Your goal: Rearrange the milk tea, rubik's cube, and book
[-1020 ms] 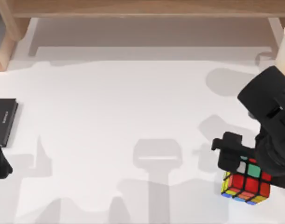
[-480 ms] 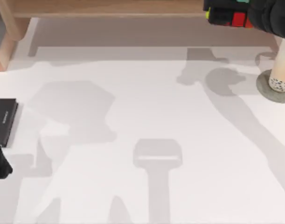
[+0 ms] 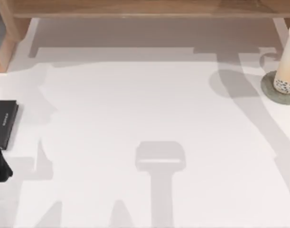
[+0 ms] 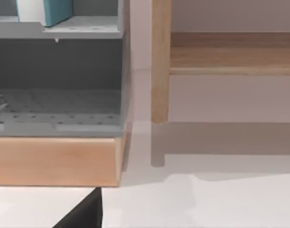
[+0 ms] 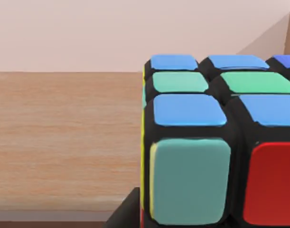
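White table (image 3: 135, 104) mid open; milk tea (image 3: 289, 59) right edge | rubik's cube (image 5: 216, 142); tool states untellable

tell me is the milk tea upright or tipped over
Upright: the milk tea stands on its speckled base on the grey disc at the table's right edge.

black book (image 3: 4, 122) left table edge | grey disc (image 3: 277, 94) right | wooden shelf (image 3: 135, 8) rear
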